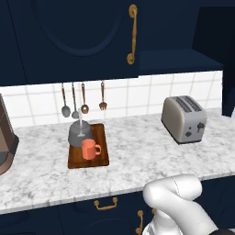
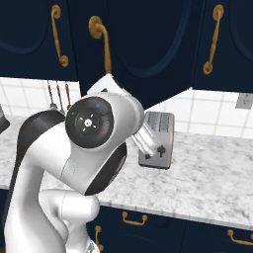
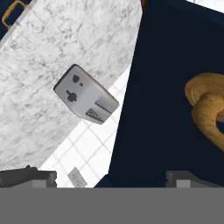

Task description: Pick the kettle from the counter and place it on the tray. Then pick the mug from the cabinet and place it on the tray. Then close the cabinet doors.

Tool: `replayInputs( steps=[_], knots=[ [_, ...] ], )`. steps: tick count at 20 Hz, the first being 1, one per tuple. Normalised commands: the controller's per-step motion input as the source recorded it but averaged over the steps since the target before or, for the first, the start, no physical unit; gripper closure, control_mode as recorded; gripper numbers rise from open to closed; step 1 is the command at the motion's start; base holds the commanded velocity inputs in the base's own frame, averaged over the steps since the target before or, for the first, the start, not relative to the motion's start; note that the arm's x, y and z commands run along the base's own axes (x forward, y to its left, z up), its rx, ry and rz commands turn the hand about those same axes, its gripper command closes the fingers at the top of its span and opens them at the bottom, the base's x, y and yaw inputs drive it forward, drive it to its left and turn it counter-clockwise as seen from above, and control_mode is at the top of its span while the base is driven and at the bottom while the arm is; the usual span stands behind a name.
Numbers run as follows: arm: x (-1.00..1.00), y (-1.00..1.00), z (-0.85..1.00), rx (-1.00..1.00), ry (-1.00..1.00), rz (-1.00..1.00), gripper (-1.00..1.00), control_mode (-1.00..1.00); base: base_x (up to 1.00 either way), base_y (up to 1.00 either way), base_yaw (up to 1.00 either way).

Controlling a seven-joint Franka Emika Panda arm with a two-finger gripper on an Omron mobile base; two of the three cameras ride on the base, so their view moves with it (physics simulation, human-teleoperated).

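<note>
Kettle and mug both sit on the tray on the table, mug in front of the kettle and just beside it, so both placements look done. What's left is the cabinet doors. Left base view shows one door swung out toward the camera at the far right edge, and the cabinet floor open behind it, so not closed yet. End effector is up at a door panel, fingers wide apart and holding nothing; a gold handle mount sits just off to one side in the hand view. I'd judge it's lining up to push that door shut. Around: toaster on the table to the right of the tray, utensils hanging on the tile wall behind the kettle, dark appliance at far left. Nothing on the table appears to reach into the doors' swing; the arm's own elbow is bulky and close under the cabinet.
</note>
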Motion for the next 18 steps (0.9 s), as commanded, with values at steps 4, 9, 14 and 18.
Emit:
replayInputs(
  steps=[4,9,14,18],
  knots=[
    [0.83,0.72,0.0,0.02,0.0,0.14,-1.0,-1.0,0.0,0.0,0.0],
    [0.96,0.54,0.0,0.06,0.0,0.1,-1.0,-1.0,0.0,0.0,0.0],
    [1.0,0.48,0.0,0.06,0.0,0.01,-1.0,-1.0,0.0,0.0,0.0],
    [0.89,0.58,-0.08,0.06,0.0,0.0,-1.0,-1.0,0.0,0.0,0.0]
  ],
)
